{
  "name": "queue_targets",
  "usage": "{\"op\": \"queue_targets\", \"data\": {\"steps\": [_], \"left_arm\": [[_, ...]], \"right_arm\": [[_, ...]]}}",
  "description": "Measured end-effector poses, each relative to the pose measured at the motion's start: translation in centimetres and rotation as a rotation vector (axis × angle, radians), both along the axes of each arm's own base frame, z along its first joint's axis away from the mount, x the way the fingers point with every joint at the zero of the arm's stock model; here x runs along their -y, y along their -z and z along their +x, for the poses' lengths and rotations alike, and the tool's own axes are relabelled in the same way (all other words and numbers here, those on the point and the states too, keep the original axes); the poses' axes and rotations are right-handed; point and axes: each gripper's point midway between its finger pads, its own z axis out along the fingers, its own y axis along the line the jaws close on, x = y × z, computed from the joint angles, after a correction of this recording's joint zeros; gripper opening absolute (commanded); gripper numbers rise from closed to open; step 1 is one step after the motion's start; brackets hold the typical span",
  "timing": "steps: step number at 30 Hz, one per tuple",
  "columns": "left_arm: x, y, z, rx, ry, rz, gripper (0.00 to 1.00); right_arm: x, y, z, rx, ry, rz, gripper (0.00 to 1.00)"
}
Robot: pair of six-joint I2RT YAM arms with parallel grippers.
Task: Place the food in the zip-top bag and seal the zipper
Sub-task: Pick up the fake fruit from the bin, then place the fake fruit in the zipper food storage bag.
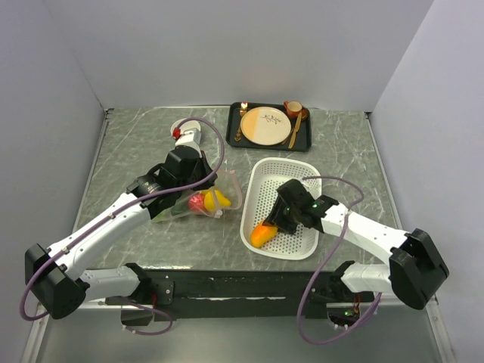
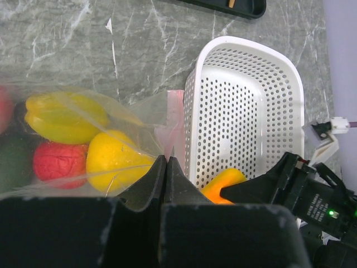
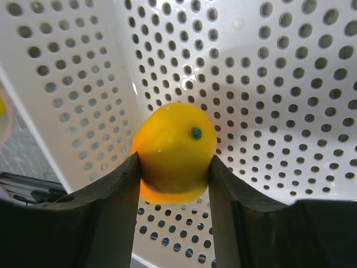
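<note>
Two arms of mine reach in from the near edge of the worktop point(image 1: 340, 151). From above, my left arm stretches from the near left corner toward the middle. Its left claw point(image 1: 213, 181) is clenched at the mouth of the zip-top bag point(image 1: 231, 198), which lies left of centre. My right arm bends in from the near right corner, and the right claw point(image 1: 274, 224) dips into the one white basket point(image 1: 265, 181), right of centre, at one orange piece point(image 1: 262, 236) by the basket's near left corner. Bag and basket lie just beside each other. One tray point(image 1: 299, 145) sits at the far edge, well apart, with bare stone between it and both claws.

From my left wrist, my fingers point(image 2: 142, 187) are pressed shut on the clear film beside the pink zipper point(image 2: 174, 125), which runs close along the basket's wall. Inside the bag I count two yellow pieces point(image 2: 64, 117), two red pieces point(image 2: 56, 163) and one dark green piece point(image 2: 11, 162) cut by the frame edge.

From my right wrist, both fingers press the sides of the orange piece, grasping it low in the basket, with a perforated wall close on the left.
</note>
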Motion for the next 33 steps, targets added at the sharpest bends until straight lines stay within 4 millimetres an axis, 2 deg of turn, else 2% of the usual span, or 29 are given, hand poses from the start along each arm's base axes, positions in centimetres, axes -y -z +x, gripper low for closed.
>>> {"op": "queue_targets", "data": {"steps": [6,15,20,26,33], "left_arm": [[0.0,0.0,0.0,0.0,-0.001,0.0,0.01],[0.0,0.0,0.0,0.0,0.0,0.0,0.01],[0.0,0.0,0.0,0.0,0.0,-0.001,0.01],[0.0,0.0,0.0,-0.001,0.0,-0.001,0.01],[0.0,0.0,0.0,-0.002,0.0,-0.002,0.01]], "right_arm": [[0.9,-2.4,1.3,0.109,0.024,-0.015,0.1],[1.8,-10.2,5.2,0.38,0.105,-0.003,0.1],[0.8,-13.2,7.2,0.469,0.124,0.045,0.1],[-1.7,-13.1,9.1,0.485,0.111,0.116,0.09],[-6.2,-10.9,10.9,0.435,0.05,0.227,0.1]]}}
